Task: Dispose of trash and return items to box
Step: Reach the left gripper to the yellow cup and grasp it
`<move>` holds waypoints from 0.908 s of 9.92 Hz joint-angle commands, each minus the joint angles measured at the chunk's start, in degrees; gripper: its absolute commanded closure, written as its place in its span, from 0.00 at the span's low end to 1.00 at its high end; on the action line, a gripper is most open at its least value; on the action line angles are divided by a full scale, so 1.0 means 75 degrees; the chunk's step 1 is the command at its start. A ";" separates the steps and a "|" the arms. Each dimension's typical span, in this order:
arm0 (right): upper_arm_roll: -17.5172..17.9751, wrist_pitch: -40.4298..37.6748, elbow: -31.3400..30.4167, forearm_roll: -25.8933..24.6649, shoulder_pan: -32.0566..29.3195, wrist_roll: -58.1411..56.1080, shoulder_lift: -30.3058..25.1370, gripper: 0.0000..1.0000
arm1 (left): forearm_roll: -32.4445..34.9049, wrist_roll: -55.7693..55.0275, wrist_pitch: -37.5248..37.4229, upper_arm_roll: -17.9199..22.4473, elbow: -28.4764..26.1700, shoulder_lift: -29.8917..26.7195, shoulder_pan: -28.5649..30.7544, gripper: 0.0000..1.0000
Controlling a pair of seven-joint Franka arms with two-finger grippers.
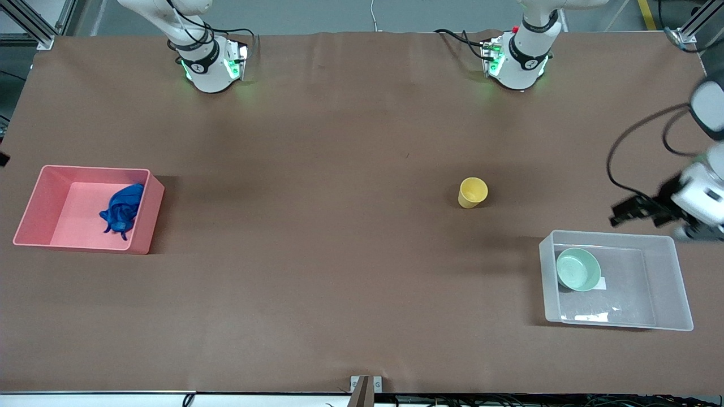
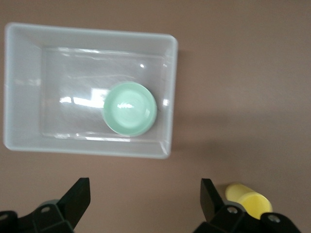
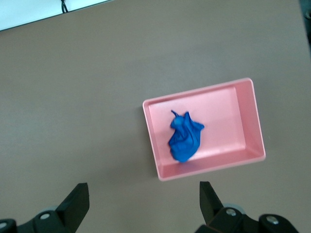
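The blue wad [image 1: 120, 212] lay inside the pink bin [image 1: 39, 206] at the right arm's end of the tabletop [image 1: 317, 271], pressed toward the wall of that bin that faces the middle of the tabletop. At the left arm's end stood the clear box [image 1: 676, 288], holding the mint-green bowl [image 1: 578, 269] in the part of it closest to the yellow cup [image 1: 472, 192]. The cup stood upright on the bare tabletop, at about ten o'clock from the box in the front view, farther from the front camera than the box and well apart from it.

The left pincer [image 1: 636, 210] hung in the air just off the box's edge on the robots' side, its fingers [image 2: 77, 196] spread wide and holding nothing.

The right pincer [image 3: 144, 204] showed only in its own wrist view, high over bare tabletop near the pink bin, fingers [image 3: 77, 201] likewise spread wide and empty.
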 commanded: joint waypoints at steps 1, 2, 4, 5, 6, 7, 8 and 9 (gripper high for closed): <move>0.0044 -0.0117 -0.0311 -0.0100 -0.0036 0.0027 -0.0357 0.00 | 0.0166 -0.0379 0.0318 -0.0722 -0.1871 -0.0861 0.0057 0.00; 0.0055 -0.0129 -0.0323 -0.0111 -0.0094 -0.0392 -0.0334 0.00 | 0.0166 -0.0403 0.0493 -0.1062 -0.2236 -0.0840 0.0057 0.00; 0.0067 -0.0094 -0.0229 -0.0181 -0.0106 -0.0901 -0.0298 0.00 | 0.0166 -0.0694 0.2218 -0.1684 -0.3511 -0.0653 0.0057 0.00; 0.0067 -0.0094 -0.0183 -0.0205 -0.0095 -0.0889 -0.0252 0.00 | 0.0166 -0.0894 0.3192 -0.1965 -0.3900 -0.0223 0.0057 0.00; 0.0114 -0.0129 -0.0113 -0.0193 -0.0083 -0.0831 -0.0240 0.00 | 0.0166 -0.0930 0.3585 -0.2165 -0.3950 0.0234 0.0057 0.00; 0.0207 -0.0141 -0.0100 -0.0158 -0.0094 -0.0540 -0.0240 0.00 | 0.0166 -0.0942 0.3774 -0.2283 -0.3939 0.0633 0.0022 0.01; 0.0417 -0.0152 -0.0100 -0.0193 -0.0094 -0.0444 -0.0251 0.00 | 0.0178 -0.0943 0.4020 -0.2331 -0.3951 0.1020 -0.0013 0.03; 0.0477 -0.0164 -0.0112 -0.0193 -0.0106 -0.0490 -0.0263 0.00 | 0.0178 -0.0931 0.4034 -0.2470 -0.3951 0.1233 -0.0013 0.04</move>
